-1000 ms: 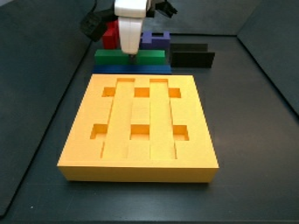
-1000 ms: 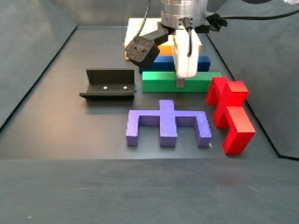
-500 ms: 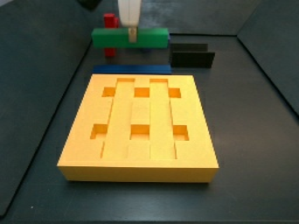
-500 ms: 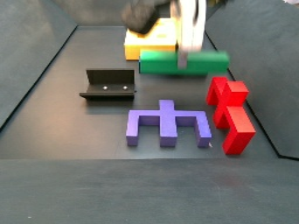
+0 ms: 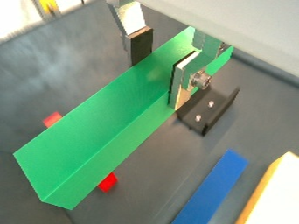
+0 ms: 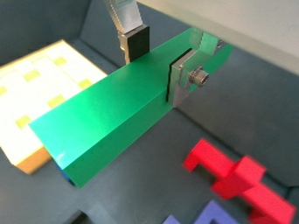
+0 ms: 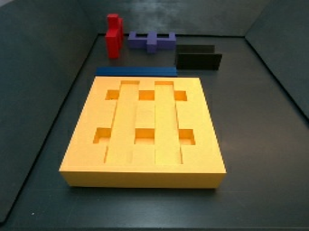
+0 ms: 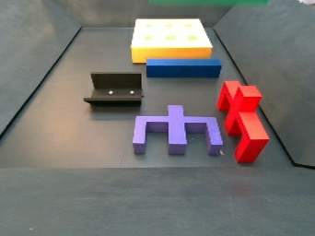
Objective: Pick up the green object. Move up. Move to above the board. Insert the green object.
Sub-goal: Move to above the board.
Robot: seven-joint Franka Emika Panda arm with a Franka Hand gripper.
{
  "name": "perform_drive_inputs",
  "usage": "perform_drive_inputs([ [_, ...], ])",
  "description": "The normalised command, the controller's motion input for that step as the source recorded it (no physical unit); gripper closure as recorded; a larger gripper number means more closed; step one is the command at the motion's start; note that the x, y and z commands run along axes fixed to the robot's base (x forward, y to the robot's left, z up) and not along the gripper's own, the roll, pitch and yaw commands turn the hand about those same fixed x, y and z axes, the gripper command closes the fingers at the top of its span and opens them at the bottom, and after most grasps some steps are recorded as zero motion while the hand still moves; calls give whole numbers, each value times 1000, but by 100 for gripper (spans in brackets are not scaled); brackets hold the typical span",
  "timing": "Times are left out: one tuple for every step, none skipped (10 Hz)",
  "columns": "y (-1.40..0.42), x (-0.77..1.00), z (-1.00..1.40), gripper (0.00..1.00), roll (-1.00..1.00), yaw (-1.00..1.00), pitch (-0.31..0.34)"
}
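In both wrist views my gripper (image 5: pixel 162 61) (image 6: pixel 158 63) is shut on the green object (image 5: pixel 105 131) (image 6: pixel 111 122), a long plain green bar. It is clamped across its width between the silver fingers and held high above the floor. In both side views the gripper is above the frame. Only a thin green strip (image 8: pixel 227 2) shows at the upper edge of a side view. The board (image 7: pixel 139 162) (image 8: pixel 172 37), a big yellow-orange block with grooves and six square holes, lies on the floor. It also shows below the bar in a wrist view (image 6: pixel 35 79).
A blue bar (image 7: pixel 135 70) (image 8: pixel 183 67) lies against the board's far edge. A red block (image 7: pixel 114 36) (image 8: pixel 244 120), a purple comb-shaped piece (image 7: pixel 154 40) (image 8: pixel 179 129) and the dark fixture (image 7: pixel 198 59) (image 8: pixel 114 89) stand beyond it. Dark walls enclose the floor.
My gripper has risen with the green object, from the floor just beyond the blue bar to out of both side views. Nothing else has moved.
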Motion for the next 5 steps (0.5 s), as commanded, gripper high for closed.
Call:
perform_drive_inputs([
  [-5,18,731,100,18,3,52],
  [-5,40,219,100,14,5,59],
  [-1400,265,227,100,-4,1000,12],
  [-1400,251,220,100,-2,1000,14],
  [-1400,265,227,100,4,1000,22],
])
